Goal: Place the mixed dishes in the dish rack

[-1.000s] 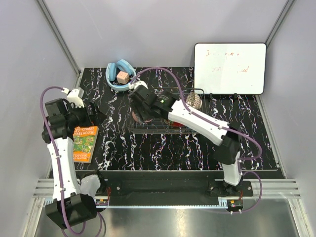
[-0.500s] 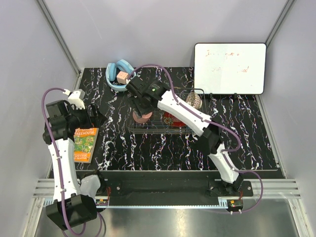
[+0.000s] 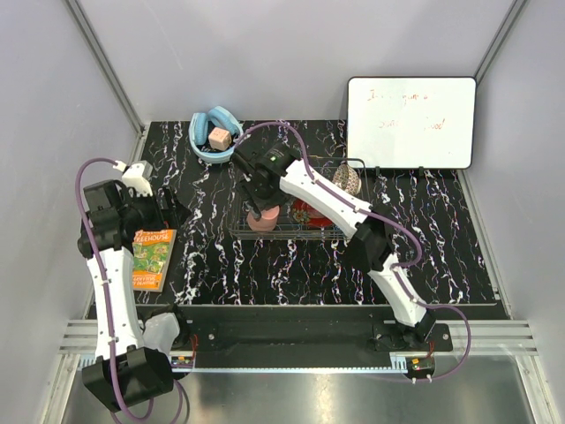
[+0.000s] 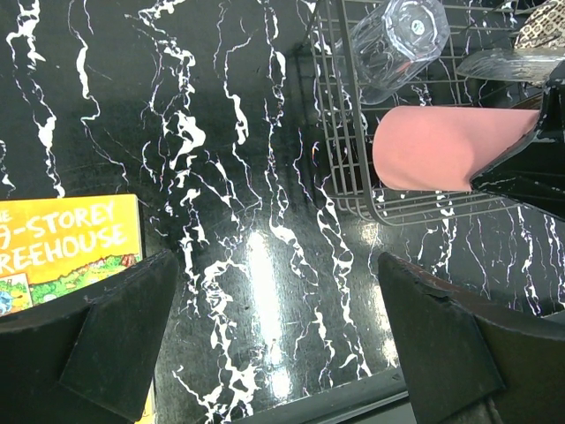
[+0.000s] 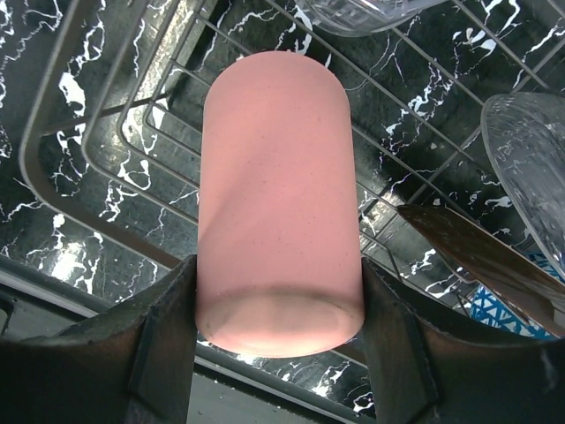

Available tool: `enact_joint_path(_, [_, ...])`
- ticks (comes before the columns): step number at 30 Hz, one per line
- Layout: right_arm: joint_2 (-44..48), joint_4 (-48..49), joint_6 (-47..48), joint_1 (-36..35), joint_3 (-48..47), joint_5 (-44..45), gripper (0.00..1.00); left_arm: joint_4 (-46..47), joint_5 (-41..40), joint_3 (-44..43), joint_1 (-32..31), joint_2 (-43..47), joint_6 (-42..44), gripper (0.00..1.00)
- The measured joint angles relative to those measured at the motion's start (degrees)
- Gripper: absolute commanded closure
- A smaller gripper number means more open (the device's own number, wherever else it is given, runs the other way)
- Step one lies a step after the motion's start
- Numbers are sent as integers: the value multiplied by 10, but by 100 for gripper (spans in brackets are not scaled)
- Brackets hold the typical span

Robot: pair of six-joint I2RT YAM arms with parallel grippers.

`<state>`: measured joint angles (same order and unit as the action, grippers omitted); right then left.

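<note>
Right gripper [image 5: 279, 346]: I grip one salmon-pink plastic cup [image 5: 278, 194] over the silver wire rack [image 3: 305, 235].
Left gripper [image 4: 282, 353]: spread wide, empty.
Clear glass tumblers [image 4: 397, 40] racked: one.

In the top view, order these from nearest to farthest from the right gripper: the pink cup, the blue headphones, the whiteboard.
1. Pink cup, held in the right gripper.
2. Blue headphones, back left.
3. Whiteboard, back right.

Whiteboard [image 3: 410, 122], blue headphones [image 3: 199, 137] with block [image 3: 218, 138], orange book [image 3: 151, 256]
</note>
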<state>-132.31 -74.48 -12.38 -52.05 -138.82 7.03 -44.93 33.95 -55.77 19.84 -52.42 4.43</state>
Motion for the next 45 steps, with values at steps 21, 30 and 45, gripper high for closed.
enact_joint_path(21, [-50, 11, 21, 5, -40, -11, 0, 20, -10, 21, 0, 14, -5, 1])
enact_joint_path(30, [-49, 10, 21, 2, -47, -5, 0, 26, -10, 30, 0, 14, -10, 1])
enact_joint_path(45, [154, 14, 21, -32, 11, -4, 0, 26, -10, 29, 0, 23, -10, 1])
